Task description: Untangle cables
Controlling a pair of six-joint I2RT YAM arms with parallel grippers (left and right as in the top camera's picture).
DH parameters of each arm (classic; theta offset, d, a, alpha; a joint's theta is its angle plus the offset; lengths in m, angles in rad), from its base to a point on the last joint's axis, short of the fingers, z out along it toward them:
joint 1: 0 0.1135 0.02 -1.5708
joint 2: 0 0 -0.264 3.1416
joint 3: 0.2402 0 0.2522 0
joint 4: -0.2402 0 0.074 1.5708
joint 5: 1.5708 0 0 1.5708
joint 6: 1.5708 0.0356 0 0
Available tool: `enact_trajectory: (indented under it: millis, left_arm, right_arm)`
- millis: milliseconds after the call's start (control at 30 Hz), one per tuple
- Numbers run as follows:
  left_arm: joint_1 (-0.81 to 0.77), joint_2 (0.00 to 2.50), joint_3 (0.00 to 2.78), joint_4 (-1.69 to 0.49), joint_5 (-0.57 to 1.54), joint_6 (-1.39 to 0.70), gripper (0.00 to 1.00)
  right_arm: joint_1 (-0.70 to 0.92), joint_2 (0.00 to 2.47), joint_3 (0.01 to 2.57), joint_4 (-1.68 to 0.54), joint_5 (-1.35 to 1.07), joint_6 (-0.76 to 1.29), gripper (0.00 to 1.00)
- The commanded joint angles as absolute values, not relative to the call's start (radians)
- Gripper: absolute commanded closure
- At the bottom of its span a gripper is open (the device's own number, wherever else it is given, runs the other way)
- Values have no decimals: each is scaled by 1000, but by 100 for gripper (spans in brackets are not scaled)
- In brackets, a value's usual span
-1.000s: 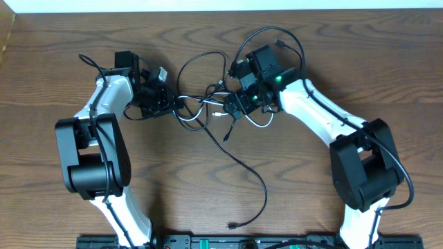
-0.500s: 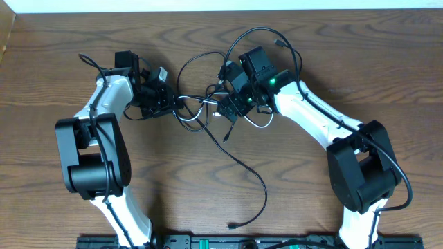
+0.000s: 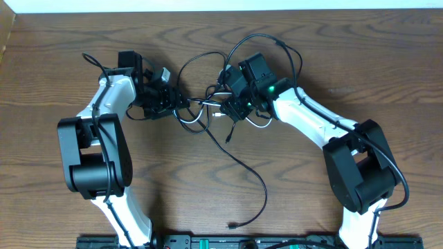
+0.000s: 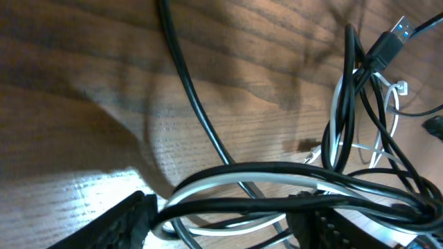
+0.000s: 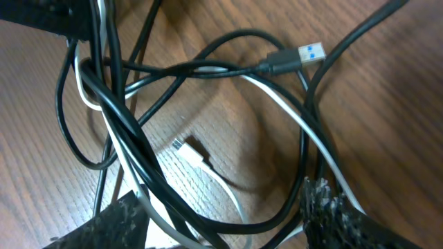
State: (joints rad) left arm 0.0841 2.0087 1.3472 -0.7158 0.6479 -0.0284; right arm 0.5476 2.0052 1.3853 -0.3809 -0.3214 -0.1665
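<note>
Overhead: dark wood-grain table; cables tangled mid-table.

A brown wood-grain surface lies under and all around the left end effector and the right end effector. Well beyond both, along the far edge, runs a narrow white band — wall or trim, it cannot be told. Far out past the left end effector, at the corner, a sliver of tan board shows. Close under that end effector a bright patch of light falls on the wood.
</note>
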Motion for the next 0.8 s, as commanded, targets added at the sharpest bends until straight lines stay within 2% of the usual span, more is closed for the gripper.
enact_trajectory:
  millis: [0,33,100,133,200,233,333,467,600,767]
  left_arm:
    - [83,1993,1365,-737,643,-34,33]
    - [83,1993,1365,-746,643,-47,33]
    - [82,1993,1365,-770,643,-70,33]
    - [81,1993,1365,-781,643,-74,33]
    - [78,1993,1365,-805,643,-88,33]
    - [77,1993,1365,-815,643,-89,33]
    - [78,1978,1365,-817,643,-119,33]
    - [82,1909,1368,-789,643,-168,33]
    - [80,1785,1367,-752,643,-191,33]
    - [79,1675,1367,-712,609,-313,33]
  right_arm:
    - [556,1983,1344,-331,-321,-173,36]
    - [556,1983,1336,-316,-321,-173,36]
    - [556,1983,1318,-275,-321,-173,45]
    - [556,1983,1312,-256,-321,-173,52]
    - [556,1983,1306,-229,-320,-153,80]
    - [555,1983,1305,-214,-321,-122,87]
    - [555,1982,1305,-173,-321,-53,98]
    - [553,1982,1305,-110,-321,24,99]
    - [530,1982,1305,-62,-338,233,99]
    - [485,1982,1305,-31,-502,427,99]
